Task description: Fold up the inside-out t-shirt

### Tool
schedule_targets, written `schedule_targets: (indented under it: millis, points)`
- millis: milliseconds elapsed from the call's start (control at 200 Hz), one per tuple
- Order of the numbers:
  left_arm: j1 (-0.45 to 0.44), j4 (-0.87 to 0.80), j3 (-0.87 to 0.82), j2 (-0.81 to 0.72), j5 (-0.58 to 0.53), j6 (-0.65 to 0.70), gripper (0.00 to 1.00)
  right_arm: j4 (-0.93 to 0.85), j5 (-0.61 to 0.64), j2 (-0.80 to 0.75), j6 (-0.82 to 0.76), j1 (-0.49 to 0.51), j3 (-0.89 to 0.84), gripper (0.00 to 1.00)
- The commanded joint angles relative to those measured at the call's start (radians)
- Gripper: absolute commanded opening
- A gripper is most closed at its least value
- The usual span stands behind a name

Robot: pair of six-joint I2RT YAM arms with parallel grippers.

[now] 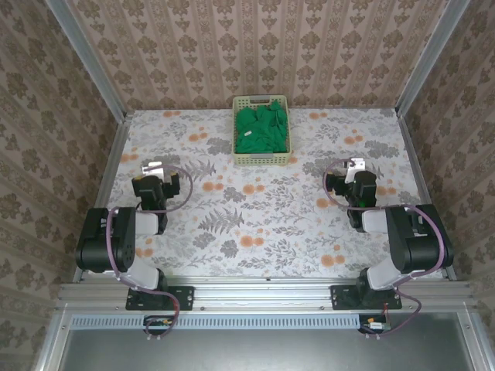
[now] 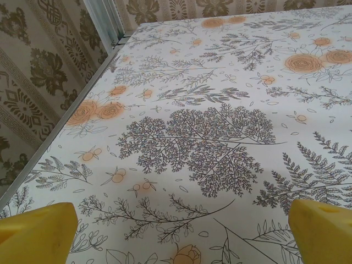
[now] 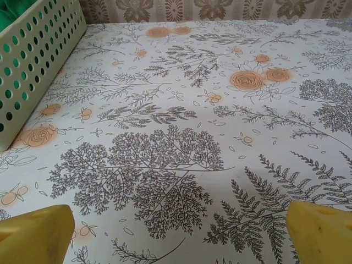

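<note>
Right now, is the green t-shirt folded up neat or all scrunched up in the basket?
Scrunched up, not folded. The green t-shirt lies in a lumpy, wrinkled heap inside the basket.

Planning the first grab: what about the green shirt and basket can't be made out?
- T-shirt, top view: crumpled; sleeves and collar hidden in its own folds, lower part behind the basket walls.
- Right wrist view: basket cut off by the left edge.
- White tag: too small to read.
</note>
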Motion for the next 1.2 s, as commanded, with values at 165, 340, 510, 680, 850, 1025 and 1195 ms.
schedule_targets:
  millis: [165, 340, 510, 680, 850, 1025, 1195]
  points:
    - [-0.004, 0.036, -0.001, 0.000, 0.008, -0.002, 1.00, 0.013, -0.013, -0.005, 0.003, 0.001, 0.011, 1.00]
    - [-0.003, 0.034, -0.001, -0.001, 0.007, -0.002, 1.00, 0.015, -0.013, -0.005, 0.003, 0.001, 0.011, 1.00]
    - [-0.003, 0.035, -0.001, 0.000, 0.009, -0.002, 1.00, 0.014, -0.013, -0.004, 0.004, 0.000, 0.011, 1.00]
    - [-0.002, 0.034, -0.001, -0.001, 0.010, -0.002, 1.00, 0.015, -0.013, -0.005, 0.003, 0.001, 0.011, 1.00]
    - [-0.004, 0.034, -0.001, -0.001, 0.010, -0.002, 1.00, 0.015, -0.013, -0.005, 0.003, -0.001, 0.011, 1.00]
    - [-0.003, 0.035, -0.001, -0.001, 0.009, -0.002, 1.00, 0.014, -0.013, -0.005, 0.005, 0.000, 0.011, 1.00]
    - [-0.026, 0.043, -0.020, -0.039, -0.005, 0.024, 1.00, 0.024, -0.017, -0.009, 0.001, -0.001, 0.005, 1.00]
